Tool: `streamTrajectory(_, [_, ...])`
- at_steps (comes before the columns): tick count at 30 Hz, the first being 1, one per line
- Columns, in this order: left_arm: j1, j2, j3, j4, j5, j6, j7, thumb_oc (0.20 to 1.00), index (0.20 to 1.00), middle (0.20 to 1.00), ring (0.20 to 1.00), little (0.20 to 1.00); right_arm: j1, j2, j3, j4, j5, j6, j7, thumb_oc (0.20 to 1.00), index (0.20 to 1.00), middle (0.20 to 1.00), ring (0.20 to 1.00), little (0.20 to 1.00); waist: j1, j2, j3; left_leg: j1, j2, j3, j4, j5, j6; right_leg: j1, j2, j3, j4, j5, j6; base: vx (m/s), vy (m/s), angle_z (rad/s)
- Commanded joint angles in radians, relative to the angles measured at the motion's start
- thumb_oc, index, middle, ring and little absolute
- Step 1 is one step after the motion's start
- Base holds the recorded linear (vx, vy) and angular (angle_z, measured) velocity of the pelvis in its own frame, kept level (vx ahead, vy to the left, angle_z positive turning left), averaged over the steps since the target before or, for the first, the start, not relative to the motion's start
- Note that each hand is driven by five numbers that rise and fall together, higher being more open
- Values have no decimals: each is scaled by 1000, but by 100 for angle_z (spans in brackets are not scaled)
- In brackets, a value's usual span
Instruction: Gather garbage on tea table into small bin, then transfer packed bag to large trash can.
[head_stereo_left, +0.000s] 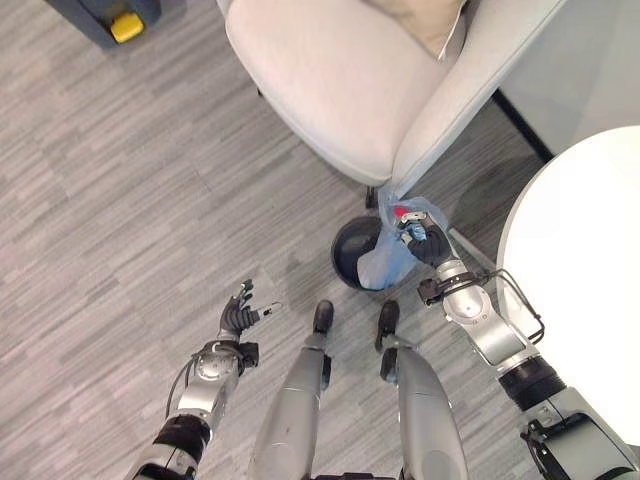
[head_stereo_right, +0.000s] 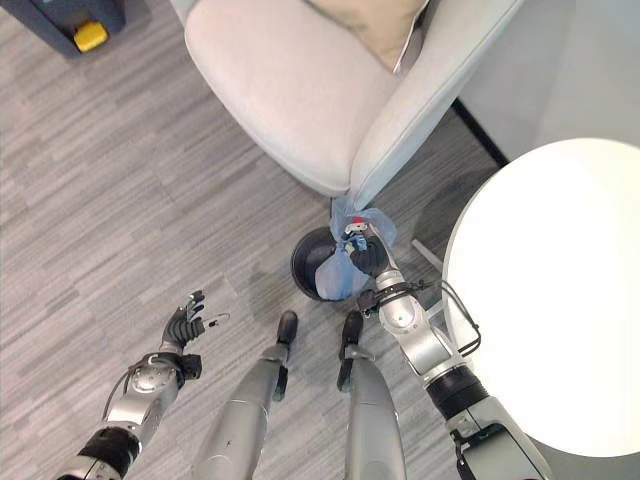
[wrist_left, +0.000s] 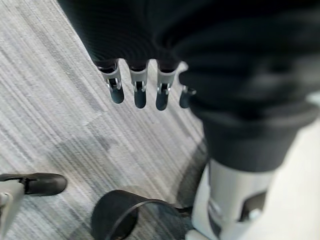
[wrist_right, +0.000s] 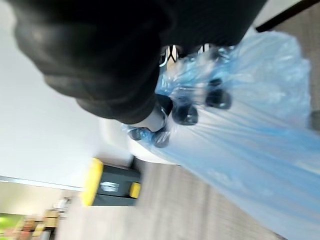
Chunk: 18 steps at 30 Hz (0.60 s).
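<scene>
Between the armchair (head_stereo_left: 340, 80) and the round white bench (head_stereo_left: 580, 290), the right hand (head_stereo_left: 428, 243) grasps the gathered neck of the blue garbage bag (head_stereo_left: 385, 262). Its fingers (wrist_right: 186, 114) are clenched round the crumpled plastic, as the right wrist view shows, with the film bunched against their dark tips. The bag hangs straight down from that grip, so its long axis runs vertically from the fist to the small black bin (head_stereo_left: 352, 250) standing on the floor right under it. The lower part of the bag lies against or inside the bin's mouth; whether its bottom has cleared the rim cannot be told. A spot of red shows at the top of the bunch, just by the fingers.

The left hand (head_stereo_left: 238, 314) hangs well apart over the bare grey floor, on the far side of the bin from the bag, fingers (wrist_left: 139, 95) straight and released, holding nothing. The bin's edge (wrist_left: 117, 217) shows beyond them in the left wrist view.

My judgement is that the packing stage is done and the bag is being drawn out for the carry to the large trash can. Because the bag sits below the fist and over the bin, the coming move calls for a lift straight along that axis before any swing sideways, or the bag may drag the light bin over. The right arm alone bears the load.
</scene>
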Motion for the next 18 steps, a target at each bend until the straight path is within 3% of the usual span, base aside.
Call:
streamTrajectory(1, [40,24,22,-45,16,-18,-31,1000,1000,1000,1000,1000,-2,10,-35,-81,50,-110,52,200,200,200,200,200,2,-18,-62,63,14,32,-77,-42,-27,102,-7,14,-91,-54,79,82,53,-21])
streamTrajectory(5, [137,29,58,-81,42,-10,-65,1000,1000,1000,1000,1000,92,14,-60,-188,106,-126,135,200,200,200,200,200,-10,-51,-171,241,31,83,-170,-52,-16,269,16,49,-218,-10,108,135,132,-33])
streamTrajectory(10, [177,32,68,-107,49,-7,-82,1000,1000,1000,1000,1000,109,53,-46,-197,156,-126,175,200,200,200,200,200,3,-53,-185,306,41,111,-199,-50,-2,277,23,79,-184,3,129,-32,84,-47])
streamTrajectory(14, [148,46,55,-112,69,-7,-91,1000,1000,1000,1000,1000,120,65,-57,-199,169,-135,174,200,200,200,200,200,0,-31,-169,264,58,94,-170,-20,0,278,61,127,-21,-74,116,-192,-9,-6])
streamTrajectory(18, [148,48,60,-125,73,-10,-88,1000,1000,1000,1000,1000,129,62,-80,-208,152,-138,163,200,200,200,200,200,25,-27,-198,219,59,64,-159,11,-6,338,106,189,27,-128,92,-176,-112,40])
